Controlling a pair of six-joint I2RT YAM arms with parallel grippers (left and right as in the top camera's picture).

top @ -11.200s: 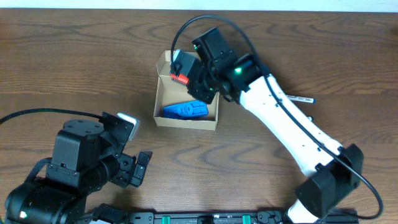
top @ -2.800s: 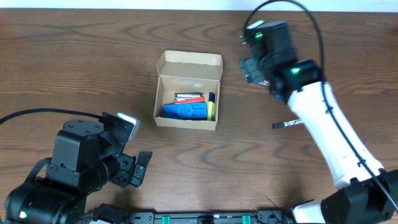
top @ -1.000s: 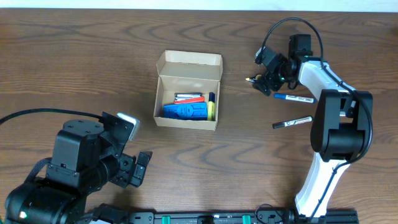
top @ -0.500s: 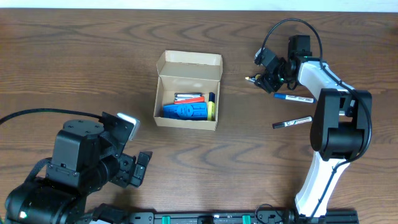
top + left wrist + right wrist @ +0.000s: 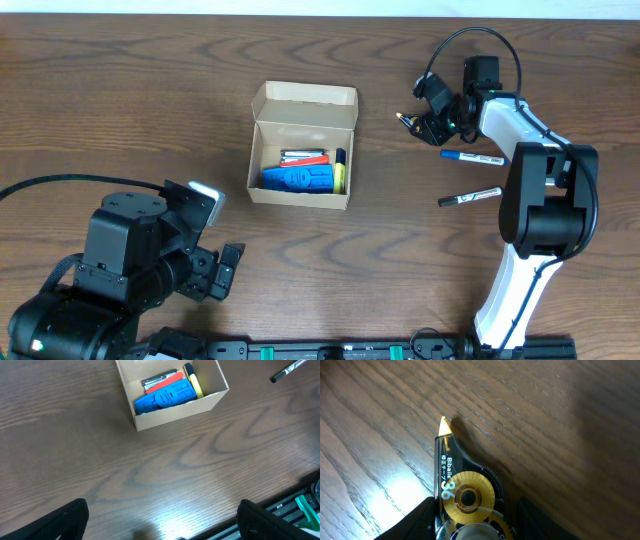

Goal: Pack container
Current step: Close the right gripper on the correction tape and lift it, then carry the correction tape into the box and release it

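Note:
The tan cardboard container [image 5: 300, 194] stands open at mid table, lid flap up at its far side. Inside lie a blue object [image 5: 298, 178], a red item and a yellow marker. It also shows in the left wrist view [image 5: 176, 409]. My right gripper [image 5: 424, 118] is right of the container, shut on a black correction tape dispenser [image 5: 462, 487] with a gold wheel, its tip pointing toward the container. My left gripper [image 5: 165, 522] is open and empty, near the table's front edge.
A blue pen [image 5: 472, 157] and a black marker [image 5: 470, 197] lie on the wood right of the container, near my right arm. The marker also shows in the left wrist view [image 5: 287, 370]. A black rail runs along the table's front edge.
My right gripper left the container, swung right and closed on the correction tape. In the last half second it shifted slightly toward the far edge with the tape. The left arm is still.

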